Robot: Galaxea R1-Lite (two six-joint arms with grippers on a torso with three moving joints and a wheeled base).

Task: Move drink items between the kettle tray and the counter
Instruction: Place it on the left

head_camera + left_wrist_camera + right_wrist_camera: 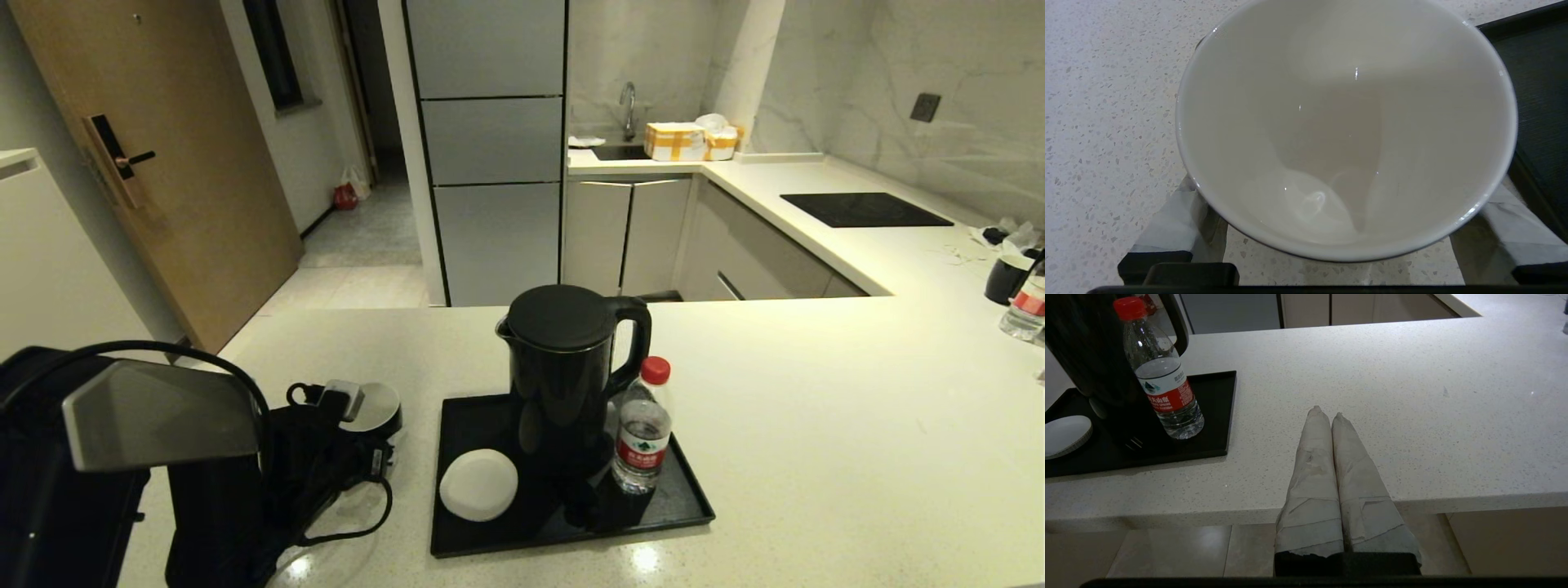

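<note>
My left gripper [1331, 245] is open around small white-inside cup [1347, 122] over speckled counter [1106, 122], beside glossy black tray [1539, 102]; right gripper [1327, 412] closed, empty.

We see a black kettle [571, 371] mid-frame, a white saucer [478, 485] at its seven o'clock, a cooktop [864, 209] at two o'clock and a sink tap [628, 108] (beside taped boxes [676, 140]) at twelve.

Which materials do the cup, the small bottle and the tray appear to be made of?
Cup between the left hand's open fingers: probably glazed ceramic, with a glossy white inside showing highlights. Bottle: clear thin plastic with a red cap and label. Tray: glossy black, perhaps plastic or lacquer.
</note>
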